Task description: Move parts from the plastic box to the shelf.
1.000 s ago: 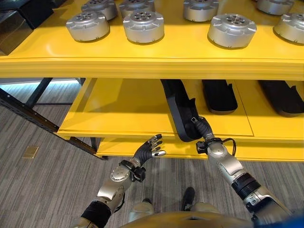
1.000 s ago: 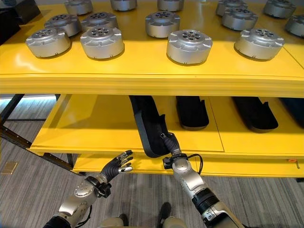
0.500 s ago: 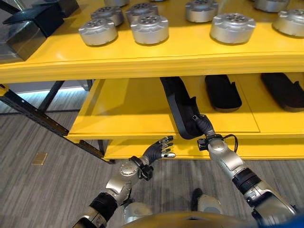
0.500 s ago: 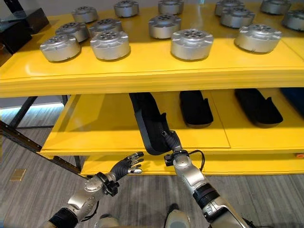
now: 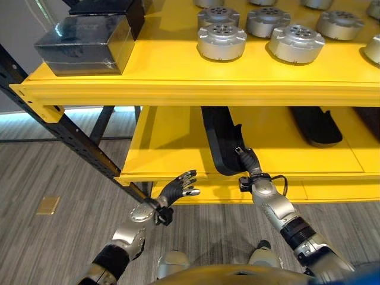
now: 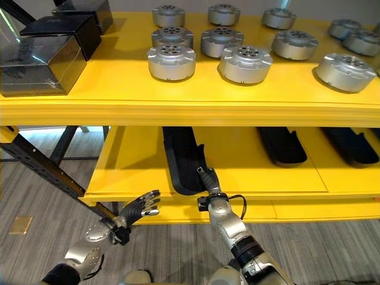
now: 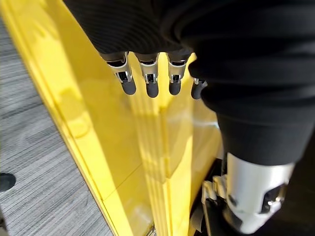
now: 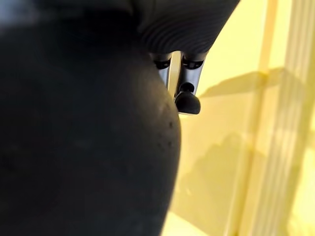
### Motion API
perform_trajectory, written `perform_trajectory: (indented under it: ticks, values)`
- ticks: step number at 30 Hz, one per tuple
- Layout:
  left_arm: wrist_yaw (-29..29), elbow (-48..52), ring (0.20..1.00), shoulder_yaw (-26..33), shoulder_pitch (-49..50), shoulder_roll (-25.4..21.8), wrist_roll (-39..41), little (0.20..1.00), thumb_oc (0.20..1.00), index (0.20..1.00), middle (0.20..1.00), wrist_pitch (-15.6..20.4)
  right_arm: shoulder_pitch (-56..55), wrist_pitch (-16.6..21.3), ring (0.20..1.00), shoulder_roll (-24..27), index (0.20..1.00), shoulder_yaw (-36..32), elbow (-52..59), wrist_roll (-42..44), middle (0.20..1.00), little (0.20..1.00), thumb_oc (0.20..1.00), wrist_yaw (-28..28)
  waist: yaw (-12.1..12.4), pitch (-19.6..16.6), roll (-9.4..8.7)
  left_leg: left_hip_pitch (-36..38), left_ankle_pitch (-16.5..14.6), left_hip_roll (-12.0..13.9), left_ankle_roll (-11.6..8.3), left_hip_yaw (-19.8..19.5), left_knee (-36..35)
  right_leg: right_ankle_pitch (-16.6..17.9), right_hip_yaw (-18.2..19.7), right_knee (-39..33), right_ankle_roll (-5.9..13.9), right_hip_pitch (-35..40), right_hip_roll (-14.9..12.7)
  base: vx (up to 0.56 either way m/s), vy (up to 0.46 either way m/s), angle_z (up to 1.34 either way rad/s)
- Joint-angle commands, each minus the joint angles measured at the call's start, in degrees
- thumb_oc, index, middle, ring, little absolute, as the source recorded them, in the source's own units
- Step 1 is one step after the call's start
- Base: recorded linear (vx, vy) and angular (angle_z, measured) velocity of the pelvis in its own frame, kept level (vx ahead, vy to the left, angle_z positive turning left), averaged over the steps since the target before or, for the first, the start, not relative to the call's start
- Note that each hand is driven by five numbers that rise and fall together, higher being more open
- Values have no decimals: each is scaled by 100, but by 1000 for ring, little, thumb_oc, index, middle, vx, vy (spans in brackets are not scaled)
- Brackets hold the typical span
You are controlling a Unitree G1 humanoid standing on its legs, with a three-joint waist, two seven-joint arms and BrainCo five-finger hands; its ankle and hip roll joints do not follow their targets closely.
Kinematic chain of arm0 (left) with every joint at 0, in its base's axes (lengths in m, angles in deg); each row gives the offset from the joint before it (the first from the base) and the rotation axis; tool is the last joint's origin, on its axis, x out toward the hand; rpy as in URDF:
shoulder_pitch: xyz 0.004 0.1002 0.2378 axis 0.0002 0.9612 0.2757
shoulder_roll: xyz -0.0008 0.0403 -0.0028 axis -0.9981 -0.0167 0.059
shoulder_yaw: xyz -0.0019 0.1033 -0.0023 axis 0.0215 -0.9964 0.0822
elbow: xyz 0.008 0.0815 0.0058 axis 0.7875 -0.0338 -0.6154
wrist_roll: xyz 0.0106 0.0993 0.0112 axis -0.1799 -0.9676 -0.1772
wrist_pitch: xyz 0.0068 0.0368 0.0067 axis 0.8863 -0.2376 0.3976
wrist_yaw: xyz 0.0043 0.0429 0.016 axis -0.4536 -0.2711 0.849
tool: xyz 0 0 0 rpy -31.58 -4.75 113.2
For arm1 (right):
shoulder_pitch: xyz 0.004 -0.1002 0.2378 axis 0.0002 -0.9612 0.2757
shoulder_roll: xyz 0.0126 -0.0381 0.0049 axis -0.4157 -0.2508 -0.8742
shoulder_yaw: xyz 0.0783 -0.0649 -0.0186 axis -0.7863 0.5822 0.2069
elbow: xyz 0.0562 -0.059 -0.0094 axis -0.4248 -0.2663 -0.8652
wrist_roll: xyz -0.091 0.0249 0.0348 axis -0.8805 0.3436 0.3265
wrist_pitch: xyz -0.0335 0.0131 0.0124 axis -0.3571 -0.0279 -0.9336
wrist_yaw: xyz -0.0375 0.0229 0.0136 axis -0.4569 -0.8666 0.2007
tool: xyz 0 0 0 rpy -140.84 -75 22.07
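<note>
- The right hand (image 5: pixel 248 161) rests on the near end of a long black part (image 5: pixel 221 138); its fingers lie along the part's dark body, and whether they clamp it or only press it I cannot tell.
- The part lies lengthwise on the lower shelf (image 5: pixel 166 142), its near end at the front lip, its far end running back under the upper shelf (image 5: pixel 178 89).
- The left hand (image 5: pixel 178 187) hangs in front of the lower shelf's edge with fingers spread and straight, holding nothing.
- Step in hand, as I judge it: setting this part down in its place on the lower shelf. The next move calls for sliding it straight and in line with the other black parts (image 6: pixel 284 146) further right, then letting go.
- The black parts are matte, smooth, elongated, with raised rims, like moulded plastic.
- The shelves are glossy yellow painted metal.
- On the upper shelf stand round silver metal discs (image 6: pixel 171 62) with holes on top, and dark glossy boxes (image 6: pixel 35 56).
</note>
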Motion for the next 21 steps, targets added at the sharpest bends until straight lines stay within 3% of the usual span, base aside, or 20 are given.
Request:
perform_trajectory:
  ticks: [1,3,10,21]
  values:
    - [-128,629,1000,-135,-194,146,-120,1000,1000,1000,1000,127,335,553,200,252,200,-401,377,-43,200,200,200,397,-173,39,223,-284,430,-1,233,-922,-76,-2132,849,292,263,512,776,-1,-135,125]
    - [-173,619,1000,-88,-157,160,-23,1000,1000,1000,1000,162,332,597,200,336,200,-479,331,-159,200,200,200,313,-143,14,211,-293,507,31,161,-905,-132,-2142,827,112,248,626,846,10,-77,109]
    - [-82,661,1000,34,63,329,128,1000,1000,1000,1000,54,621,264,200,719,200,-749,-13,-250,200,200,200,117,-26,-129,174,-245,700,285,-157,-798,-298,-2257,506,-374,99,1094,984,69,-52,-5]
    - [-144,740,1000,-75,-92,291,623,1000,1000,1000,1000,-125,1509,-120,200,942,200,-962,-512,-201,200,200,200,329,133,55,186,-413,675,376,-210,-831,-85,-2315,380,-214,39,1004,984,20,-4,-3]
